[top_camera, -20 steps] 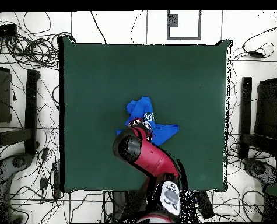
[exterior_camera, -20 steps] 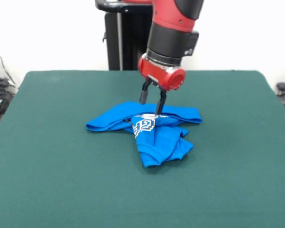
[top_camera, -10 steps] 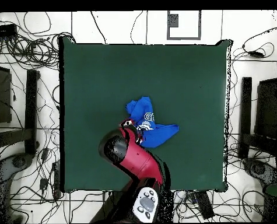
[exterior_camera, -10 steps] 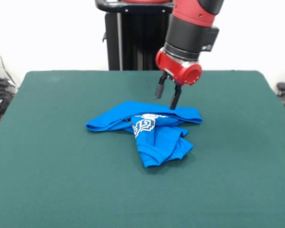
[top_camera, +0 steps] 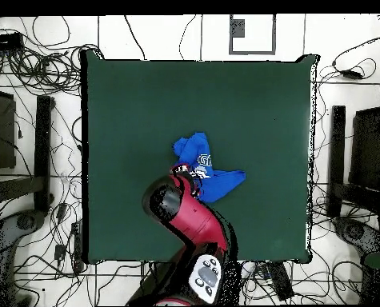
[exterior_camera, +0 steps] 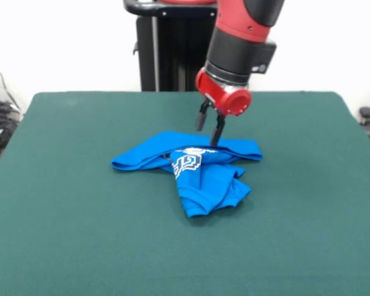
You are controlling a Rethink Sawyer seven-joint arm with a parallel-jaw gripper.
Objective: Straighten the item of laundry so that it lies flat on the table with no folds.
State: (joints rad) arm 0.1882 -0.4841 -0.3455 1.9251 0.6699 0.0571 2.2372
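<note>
Wide dark green table [exterior_camera: 61, 234] fills the front view, rounded corners, a white wall behind it and a black stand [exterior_camera: 163, 46] rising at the back; at the left edge some dark cables [exterior_camera: 0, 126] trail on the floor. From overhead, the table [top_camera: 249, 104] sits on a white floor strewn with black cables [top_camera: 41, 56] on both sides, and a small grey-framed square [top_camera: 252, 34] lies past its top edge. Near the middle of the felt, there's the item of laundry [exterior_camera: 194, 169], bright blue, bunched and folded over itself, one long band running left to right and a flap with white lettering lying toward the camera. Just above its far edge, right of centre, the gripper [exterior_camera: 209, 129] hangs with its two dark fingers [exterior_camera: 217, 131] spread apart and nothing between them, tips close over the blue band. Overhead, the red arm [top_camera: 189, 220] covers the garment's [top_camera: 213, 180] lower left edge.
</note>
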